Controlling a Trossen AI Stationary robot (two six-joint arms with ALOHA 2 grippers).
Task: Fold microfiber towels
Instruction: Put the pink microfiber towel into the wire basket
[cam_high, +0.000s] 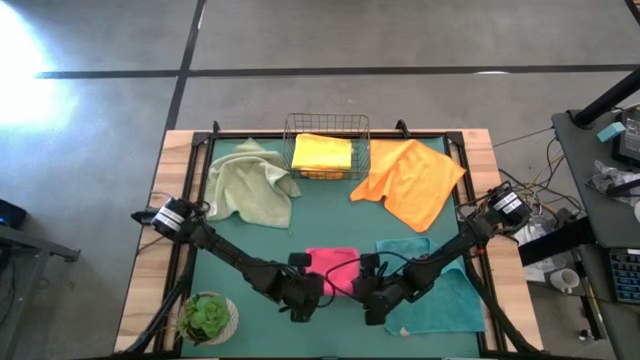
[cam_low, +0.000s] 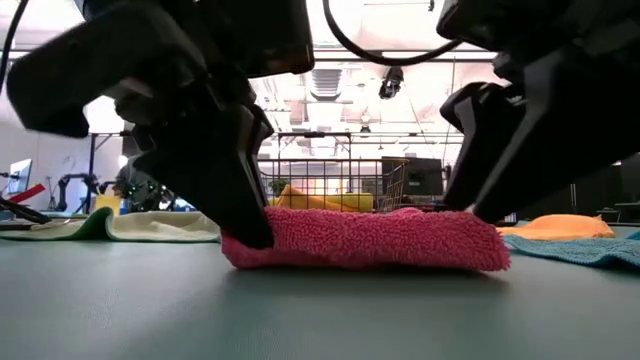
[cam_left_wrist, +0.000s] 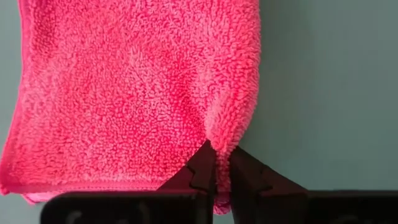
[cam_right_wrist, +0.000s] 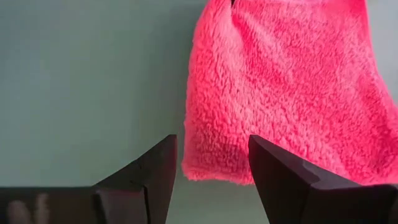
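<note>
Pink and folded, the towel (cam_high: 332, 268) lies flat on the green mat (cam_high: 330, 215) at the table's near edge, between your two grippers. Your left gripper (cam_left_wrist: 222, 171) reaches low from the left, fingers pinching the towel's edge. Your right gripper (cam_right_wrist: 211, 163) sits low at the opposite side, fingers spread, the cloth's corner between them.

Pink towel (cam_left_wrist: 130, 93) fuzzy looped cloth; mat (cam_right_wrist: 81, 81) smooth matt, perhaps rubbery; basket (cam_high: 327, 124) wire.
</note>
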